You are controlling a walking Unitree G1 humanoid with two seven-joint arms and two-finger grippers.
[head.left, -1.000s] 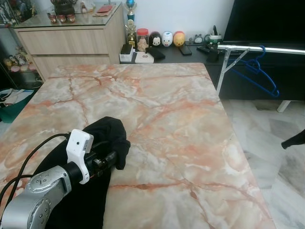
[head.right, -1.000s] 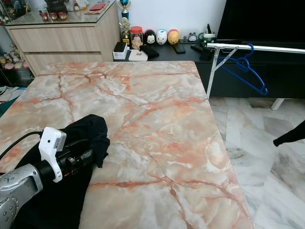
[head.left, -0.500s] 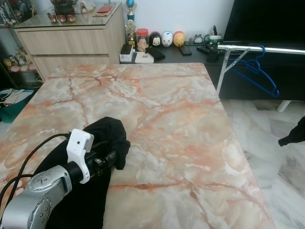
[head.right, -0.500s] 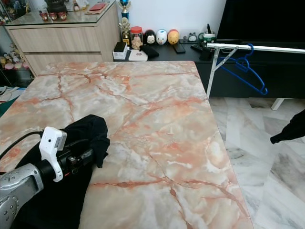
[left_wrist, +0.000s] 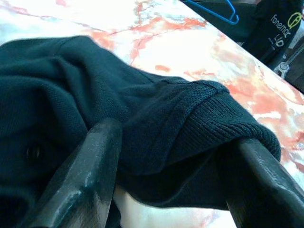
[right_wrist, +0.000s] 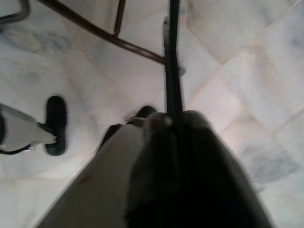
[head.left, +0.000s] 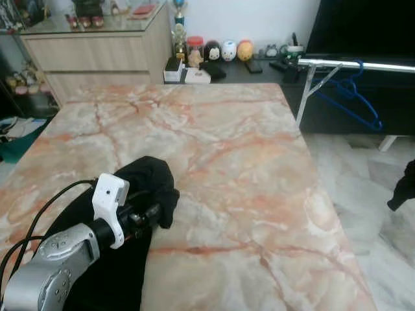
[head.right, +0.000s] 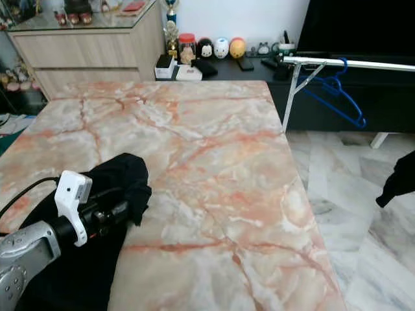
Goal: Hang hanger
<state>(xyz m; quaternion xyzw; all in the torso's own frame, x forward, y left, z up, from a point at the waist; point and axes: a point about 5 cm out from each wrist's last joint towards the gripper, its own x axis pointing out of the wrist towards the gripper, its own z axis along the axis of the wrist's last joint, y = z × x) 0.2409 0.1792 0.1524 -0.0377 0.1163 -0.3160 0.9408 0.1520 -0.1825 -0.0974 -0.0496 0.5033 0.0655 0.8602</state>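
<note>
A blue hanger (head.left: 353,97) hangs on the silver rail (head.left: 363,64) at the far right, beyond the marble table (head.left: 227,129). A black garment (head.left: 152,184) lies crumpled at the table's near left. My left gripper (head.left: 155,210) lies at it. In the left wrist view the gripper (left_wrist: 175,180) is open, its fingers (left_wrist: 95,161) wide apart with a ribbed fold of the garment (left_wrist: 190,118) between them. My right gripper (head.left: 405,188) hangs low at the right edge over the floor. In the right wrist view it (right_wrist: 173,137) is shut on a thin black rod (right_wrist: 172,57).
A wooden drawer cabinet (head.left: 97,52) stands behind the table. A low black console with small figurines (head.left: 224,50) runs along the wall under a dark screen (head.left: 363,26). Tiled floor (head.left: 356,214) lies right of the table. Brown frame bars (right_wrist: 104,33) cross the floor below my right gripper.
The camera has shifted slightly. My right gripper has moved a little at the right edge. The left arm has moved a little too; the garment has stayed put.
</note>
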